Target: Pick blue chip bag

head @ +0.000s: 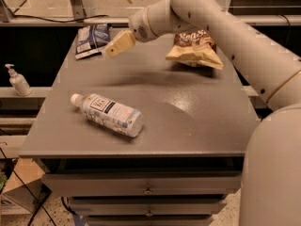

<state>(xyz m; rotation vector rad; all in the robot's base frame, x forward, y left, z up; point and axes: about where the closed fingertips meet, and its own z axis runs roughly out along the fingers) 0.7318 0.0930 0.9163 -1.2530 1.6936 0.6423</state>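
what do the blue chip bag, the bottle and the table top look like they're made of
The blue chip bag: likely thin foil or plastic film, glossy, judging by its crinkles and glints. The bottle: probably clear plastic, with a see-through body, white cap and printed label. The table top: grey, perhaps painted metal or laminate, with a soft sheen. The tool hovers just beside the bag.
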